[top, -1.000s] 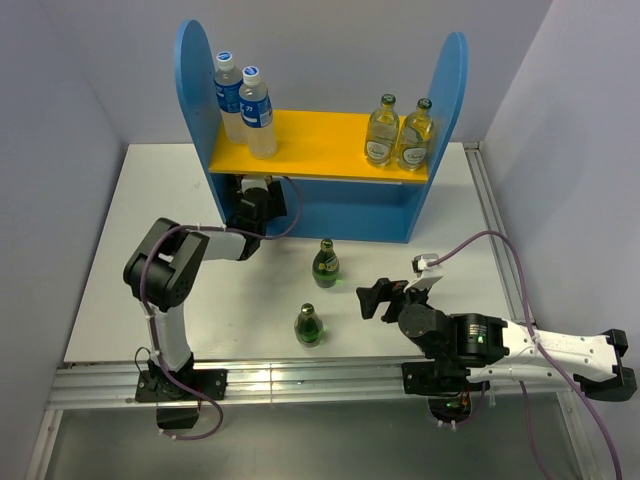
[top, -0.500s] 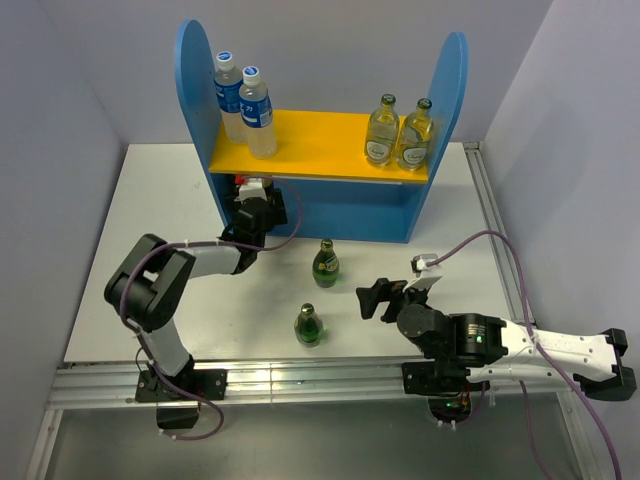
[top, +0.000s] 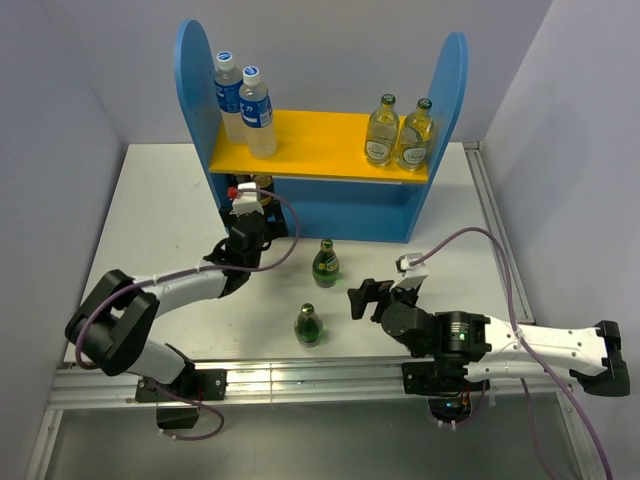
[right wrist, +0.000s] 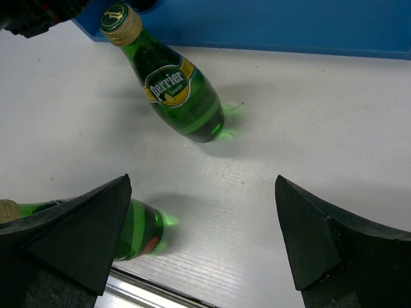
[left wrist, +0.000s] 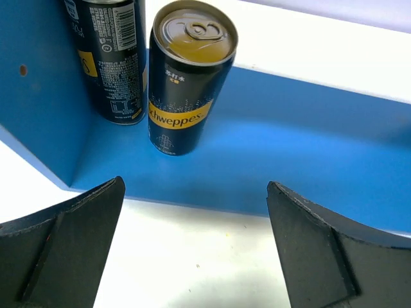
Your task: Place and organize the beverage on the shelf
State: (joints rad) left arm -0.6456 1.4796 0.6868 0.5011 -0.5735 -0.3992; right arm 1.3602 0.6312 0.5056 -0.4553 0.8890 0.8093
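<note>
The shelf (top: 320, 142) stands at the back of the table, with two water bottles (top: 257, 112) at the left of its yellow board and two clear glass bottles (top: 381, 131) at the right. Two black cans stand on its blue lower level: a Schweppes can (left wrist: 189, 77) and another (left wrist: 109, 58) behind it. My left gripper (left wrist: 196, 186) is open just in front of that level, holding nothing. Two green bottles stand on the table, a Perrier (right wrist: 176, 90) and a nearer one (right wrist: 138, 228). My right gripper (right wrist: 202, 183) is open between and to the right of them.
The shelf's left side panel (left wrist: 38, 115) rises close beside the cans. A metal rail (top: 300, 380) runs along the table's near edge, just in front of the nearer green bottle (top: 310, 325). Grey walls close in the table on three sides.
My left gripper has opened fully and drawn back a little from the lower level, leaving the Schweppes can standing; its arm has stretched out lower. The right gripper edged slightly left.
</note>
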